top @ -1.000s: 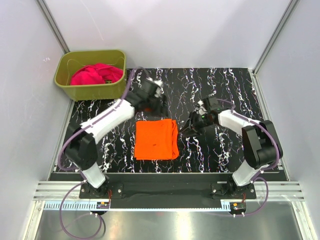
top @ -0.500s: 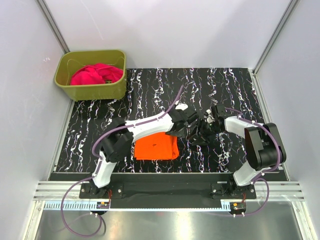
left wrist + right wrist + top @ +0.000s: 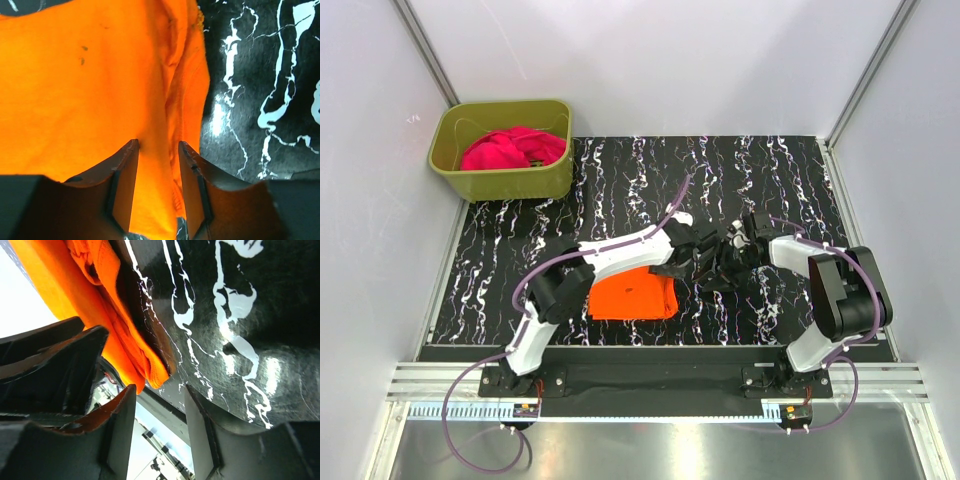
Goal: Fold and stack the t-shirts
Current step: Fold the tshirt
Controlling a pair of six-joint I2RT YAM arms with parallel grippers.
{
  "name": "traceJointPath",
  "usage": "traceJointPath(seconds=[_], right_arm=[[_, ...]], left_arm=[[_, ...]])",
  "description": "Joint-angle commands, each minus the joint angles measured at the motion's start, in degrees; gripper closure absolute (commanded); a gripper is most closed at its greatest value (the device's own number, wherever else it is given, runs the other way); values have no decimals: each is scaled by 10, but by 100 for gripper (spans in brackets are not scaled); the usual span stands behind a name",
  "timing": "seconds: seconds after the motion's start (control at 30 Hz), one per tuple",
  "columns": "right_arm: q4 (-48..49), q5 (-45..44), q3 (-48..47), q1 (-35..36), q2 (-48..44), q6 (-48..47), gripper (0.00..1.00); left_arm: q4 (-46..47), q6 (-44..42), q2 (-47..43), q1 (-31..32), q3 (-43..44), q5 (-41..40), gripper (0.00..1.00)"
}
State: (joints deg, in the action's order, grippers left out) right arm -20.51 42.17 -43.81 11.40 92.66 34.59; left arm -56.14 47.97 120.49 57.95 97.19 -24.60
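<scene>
Orange t-shirt [image 3: 630,297] lies folded into a compact rectangle on the black marbled tabletop [image 3: 770,170], front middle; magenta-pink t-shirt [image 3: 510,148] sits crumpled in the olive-green tub [image 3: 500,183] at far left. Left gripper [image 3: 159,145] is low over the orange shirt's right-hand folded edge, jaws parted by a narrow gap, cloth showing between them but not pinched; right gripper [image 3: 160,390] meets the same edge from the other side, jaws likewise apart, holding nothing. Judgement: about half done, since the first shirt is folded bar tidying that edge and the second is yet to be fetched, folded and stacked
</scene>
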Motion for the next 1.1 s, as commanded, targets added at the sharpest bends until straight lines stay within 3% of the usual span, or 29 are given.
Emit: traceJointPath(seconds=[0.0, 0.1, 0.17, 0.3, 0.33, 0.43, 0.57, 0.87, 1.07], right_arm=[[42, 26, -1, -1, 10, 14, 51], [57, 33, -11, 0, 28, 23, 53], [66, 36, -17, 6, 38, 28, 55], [102, 52, -33, 29, 59, 47, 68], [130, 61, -36, 41, 72, 64, 78], [161, 70, -54, 56, 95, 88, 92], [187, 56, -83, 85, 124, 111, 97], [201, 7, -140, 118, 197, 121, 100], [184, -60, -120, 131, 219, 116, 100]], left_arm=[[-4, 0, 17, 1, 25, -22, 59], [-4, -12, 23, -2, 27, -24, 64], [-4, -19, 20, -4, 28, -28, 75], [-5, -28, 6, -6, 30, -32, 97], [-5, -29, -3, -5, 30, -33, 100], [-4, -34, -27, -6, 23, -36, 100], [-3, -38, -55, -6, 10, -38, 100], [-1, -43, -75, -6, 1, -36, 100], [6, -56, -66, -10, 26, -32, 100]])
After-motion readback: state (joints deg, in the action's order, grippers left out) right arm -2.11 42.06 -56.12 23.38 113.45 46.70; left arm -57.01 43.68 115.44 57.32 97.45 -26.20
